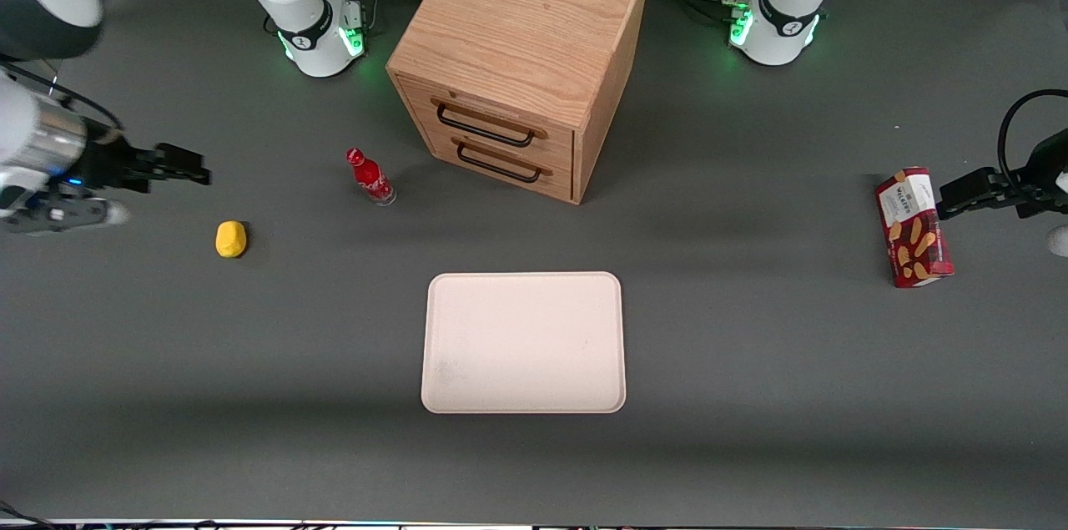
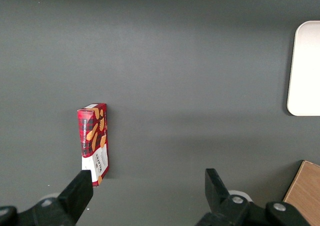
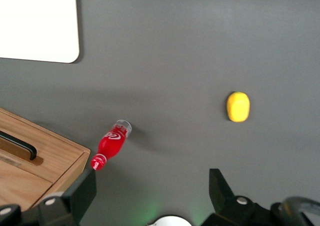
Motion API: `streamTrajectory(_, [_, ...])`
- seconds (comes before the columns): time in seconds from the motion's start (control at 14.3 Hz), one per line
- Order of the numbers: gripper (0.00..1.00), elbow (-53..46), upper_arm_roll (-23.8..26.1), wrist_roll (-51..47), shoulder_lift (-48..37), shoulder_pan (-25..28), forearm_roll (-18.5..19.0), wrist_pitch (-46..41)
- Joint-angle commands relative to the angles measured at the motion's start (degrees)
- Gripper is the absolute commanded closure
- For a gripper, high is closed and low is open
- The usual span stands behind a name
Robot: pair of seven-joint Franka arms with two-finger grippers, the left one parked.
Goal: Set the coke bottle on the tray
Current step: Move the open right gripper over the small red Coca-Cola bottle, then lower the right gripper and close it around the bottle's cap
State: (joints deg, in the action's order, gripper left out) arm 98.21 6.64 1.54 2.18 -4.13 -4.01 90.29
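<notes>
The coke bottle (image 1: 370, 177), small and red with a red cap and clear base, stands upright on the grey table in front of the wooden drawer cabinet (image 1: 521, 54). It also shows in the right wrist view (image 3: 111, 144). The pale pinkish-beige tray (image 1: 524, 342) lies flat, nearer the front camera than the cabinet, with nothing on it; its corner shows in the right wrist view (image 3: 40, 23). My right gripper (image 1: 188, 167) hovers open and empty at the working arm's end of the table, well apart from the bottle, with its fingers (image 3: 82, 191) spread wide.
A yellow lemon-like object (image 1: 231, 239) lies on the table below and just nearer the camera than my gripper; it also shows in the right wrist view (image 3: 238, 106). A red snack box (image 1: 914, 227) lies toward the parked arm's end. The cabinet has two drawers with dark handles.
</notes>
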Motion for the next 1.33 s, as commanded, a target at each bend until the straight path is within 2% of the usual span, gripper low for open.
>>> streamTrajectory(0.0, [0.00,10.7,-0.3,-5.5,-6.0,5.2,-0.8,6.4])
streamTrajectory(0.42, [0.00,31.2,0.1,-5.9,-17.7,9.8,-0.9,17.9])
streamTrajectory(0.63, [0.00,36.2,0.5,-9.0,-21.2,11.7,-1.0,19.6])
streamTrajectory(0.84, [0.00,40.6,1.3,-10.5,-21.9,13.0,-1.1,25.1])
streamTrajectory(1.05, [0.00,44.6,3.2,-10.6,-21.5,13.1,-4.2,31.2])
streamTrajectory(1.26, [0.00,45.6,5.5,-12.6,-20.2,13.2,-4.2,33.5])
